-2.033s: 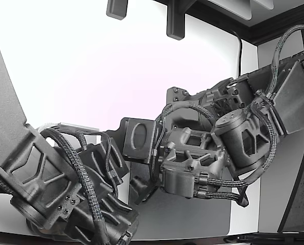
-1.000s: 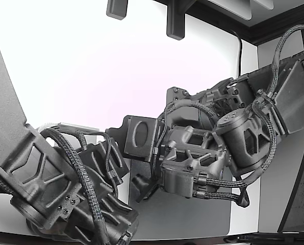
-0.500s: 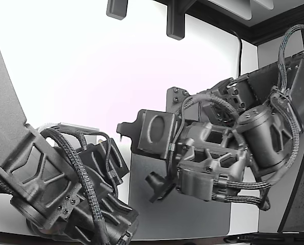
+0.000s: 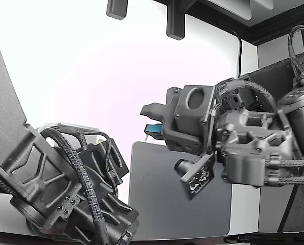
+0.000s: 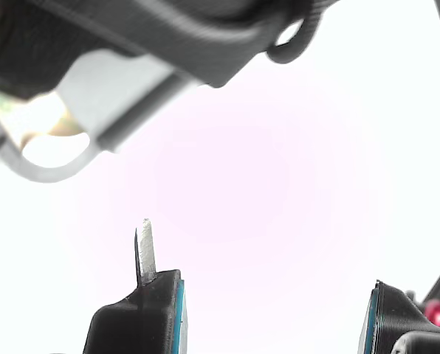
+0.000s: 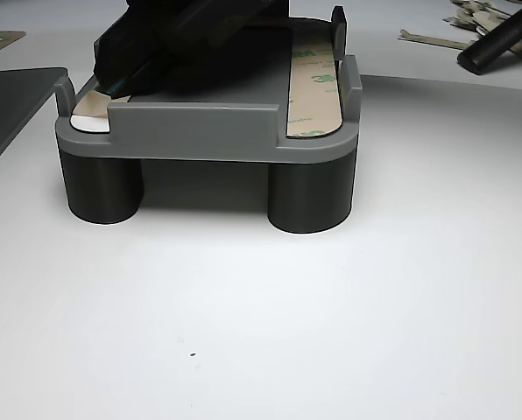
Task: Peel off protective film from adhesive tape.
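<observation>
tan adhesive tape (image 6: 314, 80) strip flat in grey holder (image 6: 210, 133), printed film on

The claw (image 5: 272, 310) hangs raised, its jaws spread wide.

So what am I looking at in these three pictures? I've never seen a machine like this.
These are black robot arms, seen by three cameras at one moment. The exterior view shows one arm in the foreground and another arm reaching in from that view's right, above a gray mat.

The wrist view rides on an arm and looks past its end effector. The two fingers stand apart, and a thin pale sliver sticks up from one of them. I cannot tell what it is.

The other view sits low on the white table, facing a gray fixture on round legs. A tan strip printed with 3M logos lies in it, and pale scraps lie behind.
</observation>
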